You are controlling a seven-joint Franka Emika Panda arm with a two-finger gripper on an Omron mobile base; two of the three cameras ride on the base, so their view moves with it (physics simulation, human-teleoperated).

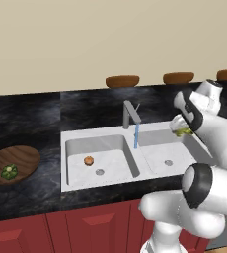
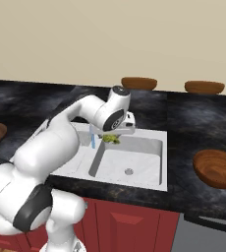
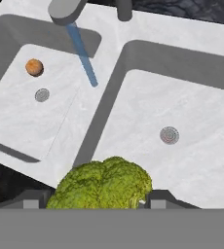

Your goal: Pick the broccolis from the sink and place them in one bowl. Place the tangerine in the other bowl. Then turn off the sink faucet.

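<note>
A broccoli floret [image 3: 102, 184] sits clamped between the two fingers of the tool [image 3: 100, 200], held in the air above the right basin of the sink [image 1: 152, 140]. The second broccoli [image 1: 9, 171] lies in the wide wooden bowl [image 1: 24, 157] on the table left of the sink. The tangerine [image 1: 88, 160] rests in the left basin near its drain. Water runs from the faucet [image 1: 130, 114].

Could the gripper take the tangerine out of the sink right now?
Probably not yet. The gripper is shut on a broccoli above the right basin. The tangerine lies uncovered in the left basin of the sink, beside the water stream, so the way looks free once the broccoli is dropped.
</note>
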